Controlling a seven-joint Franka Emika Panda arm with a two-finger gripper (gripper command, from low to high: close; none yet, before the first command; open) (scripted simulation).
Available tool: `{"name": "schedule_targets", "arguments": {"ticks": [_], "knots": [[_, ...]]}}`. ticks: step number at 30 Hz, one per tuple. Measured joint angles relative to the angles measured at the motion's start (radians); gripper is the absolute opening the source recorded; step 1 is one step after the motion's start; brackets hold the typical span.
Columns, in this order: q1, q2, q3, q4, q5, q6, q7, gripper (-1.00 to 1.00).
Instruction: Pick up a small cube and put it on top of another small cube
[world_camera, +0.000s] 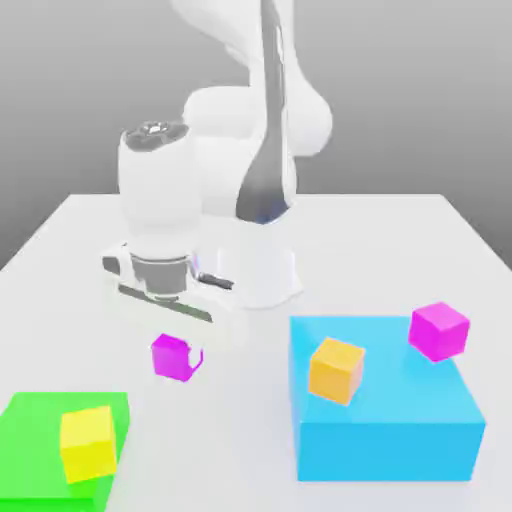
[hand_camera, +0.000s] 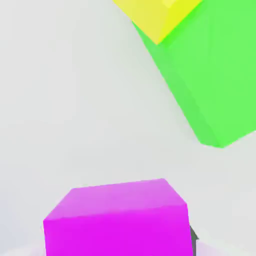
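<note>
Two magenta cubes sit in our scene, well apart. We note the first small cube on the white table, just below the arm's hand, between the robot base and the green block. In the hand view this cube lies close under the camera, with a dark sliver of a fingertip at one of its edges. The second magenta cube rests on top of the big blue block, near that block's far corner toward the exterior view's right; an orange cube shares the same top, nearer the exterior view's left. A yellow cube stands on the low green block at the exterior view's lower left; we see the same yellow cube and green block in the hand view, apart from the magenta one. We record the arm reaching forward from its base and bending downward, the white wrist upright and the hand pointing straight down over the table. The gripper hangs low, right at the first cube. We cannot tell whether its fingers are spread or pinching the cube; the hand body hides them in the exterior view.
</note>
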Motion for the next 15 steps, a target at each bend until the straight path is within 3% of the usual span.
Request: {"name": "schedule_targets", "arguments": {"ticks": [6, 11, 12, 15], "knots": [[0.191, -0.143, 0.141, 0.117, 0.050, -0.257, -0.074, -1.00], [0.209, -0.031, 0.176, 0.089, 0.032, -0.118, -0.064, -1.00], [0.209, -0.015, 0.178, 0.084, 0.029, -0.098, -0.061, 1.00], [0.209, -0.015, 0.178, 0.084, 0.029, -0.098, -0.061, 1.00]]}}
